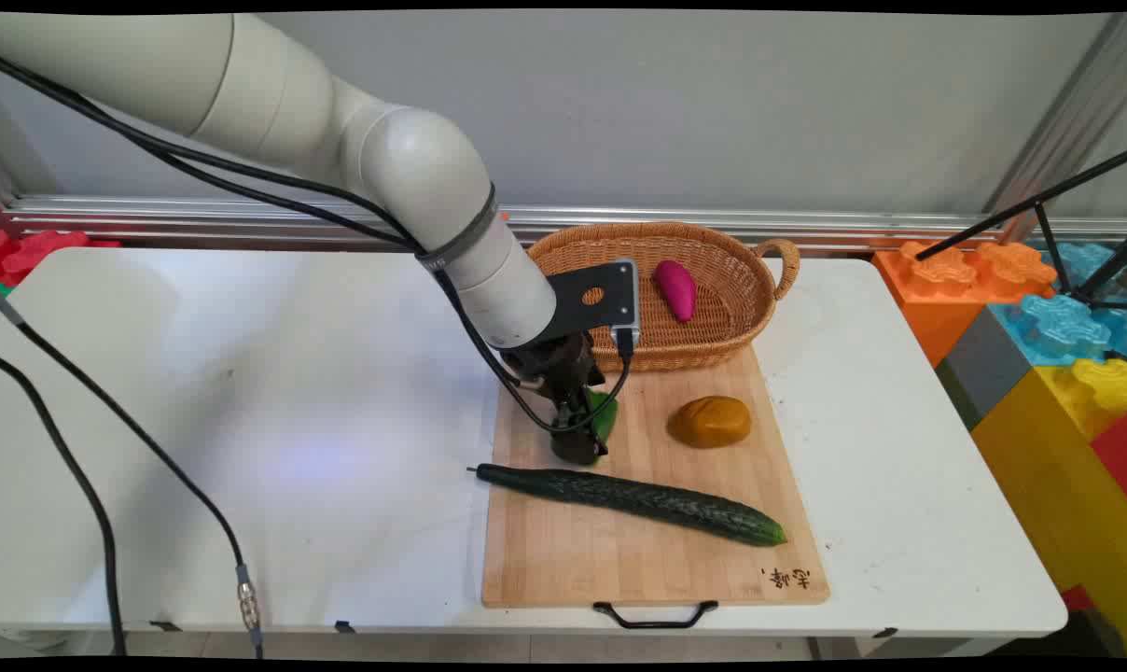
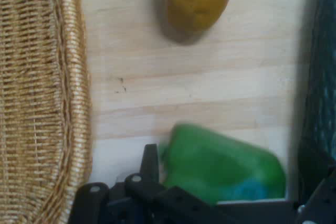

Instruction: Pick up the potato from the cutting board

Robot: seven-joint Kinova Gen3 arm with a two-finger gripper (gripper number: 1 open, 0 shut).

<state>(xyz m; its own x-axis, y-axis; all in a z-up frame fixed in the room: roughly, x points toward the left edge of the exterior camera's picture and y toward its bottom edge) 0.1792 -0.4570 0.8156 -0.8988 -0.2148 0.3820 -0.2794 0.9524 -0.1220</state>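
Note:
My gripper (image 1: 579, 446) is down on the wooden cutting board (image 1: 619, 560), straddling a green vegetable (image 2: 223, 163) that also shows beside the hand (image 1: 606, 416) in the main view. The jaws stand open around it. One finger (image 2: 150, 162) lies against its side, and a narrow dark gap remains on the other side. Just below the gripper a long dark cucumber (image 1: 633, 497) stretches across the board. A brown-yellow potato-like lump (image 1: 710, 421) sits to the gripper's right on the board, and it appears again (image 2: 195, 1) at the top of the hand view.
A wicker basket (image 1: 741, 271) with a purple sweet potato (image 1: 676, 288) inside stands at the board's far end, close behind the hand; its rim (image 2: 73, 93) fills the left of the hand view. Coloured foam blocks (image 1: 1039, 345) stand off the table's right side.

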